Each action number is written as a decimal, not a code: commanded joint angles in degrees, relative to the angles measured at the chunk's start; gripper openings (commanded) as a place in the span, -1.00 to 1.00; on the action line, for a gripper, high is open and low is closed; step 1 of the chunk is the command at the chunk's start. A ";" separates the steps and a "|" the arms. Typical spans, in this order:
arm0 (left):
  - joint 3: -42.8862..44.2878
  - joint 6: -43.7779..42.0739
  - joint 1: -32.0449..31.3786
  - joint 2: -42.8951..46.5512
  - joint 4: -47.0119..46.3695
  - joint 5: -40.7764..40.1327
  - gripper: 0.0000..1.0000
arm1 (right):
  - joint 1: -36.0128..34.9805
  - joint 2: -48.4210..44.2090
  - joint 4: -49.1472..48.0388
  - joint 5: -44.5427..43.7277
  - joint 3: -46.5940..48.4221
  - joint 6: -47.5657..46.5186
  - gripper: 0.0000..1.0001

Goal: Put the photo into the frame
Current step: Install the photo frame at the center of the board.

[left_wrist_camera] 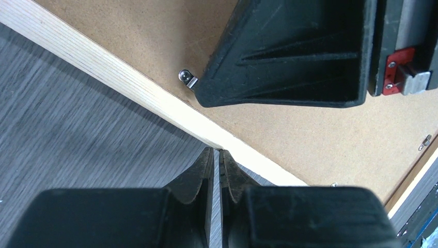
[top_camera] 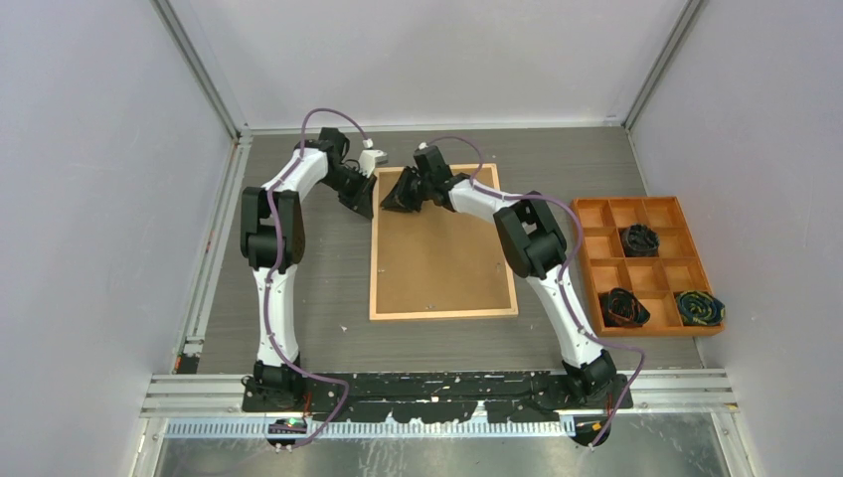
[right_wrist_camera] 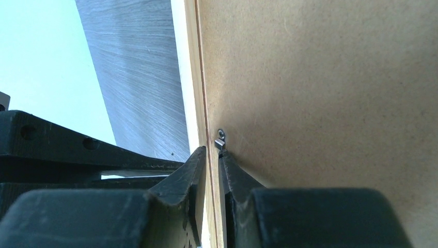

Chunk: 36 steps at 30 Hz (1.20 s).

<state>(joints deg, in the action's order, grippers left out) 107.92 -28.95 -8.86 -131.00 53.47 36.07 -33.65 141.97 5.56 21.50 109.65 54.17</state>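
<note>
The light-wood frame [top_camera: 374, 268] lies face down on the table, with the brown board back of the photo [top_camera: 442, 243] filling it; the printed side is hidden. My left gripper [top_camera: 366, 211] is shut, with its tips [left_wrist_camera: 217, 150] against the frame's outer left edge [left_wrist_camera: 129, 82] near the far corner. My right gripper [top_camera: 390, 202] is low over the same corner. Its jaws [right_wrist_camera: 212, 151] are nearly together over the seam between frame and board. One fingertip [right_wrist_camera: 225, 157] touches a small metal clip [right_wrist_camera: 221, 137]. The clip also shows in the left wrist view [left_wrist_camera: 186, 77].
An orange compartment tray [top_camera: 596, 214] stands at the right, with dark coiled bundles [top_camera: 639, 238] in three cells. Another metal clip [left_wrist_camera: 425, 141] sits on the board's near edge. Grey walls close in the table at the back and sides.
</note>
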 commanded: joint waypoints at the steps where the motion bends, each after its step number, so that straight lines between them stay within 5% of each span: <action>1: -2.00 -1.18 -1.51 -0.36 0.58 -2.59 -0.81 | -0.84 -3.29 3.03 -1.89 -2.28 -1.01 -0.59; 36: -0.95 -1.82 -1.94 -0.61 0.93 -2.51 -0.82 | -1.18 3.24 0.43 -3.68 3.27 5.17 -0.60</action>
<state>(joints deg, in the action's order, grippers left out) 107.92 -29.04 -9.04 -130.91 53.52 35.79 -34.15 142.67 9.45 20.56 112.29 56.27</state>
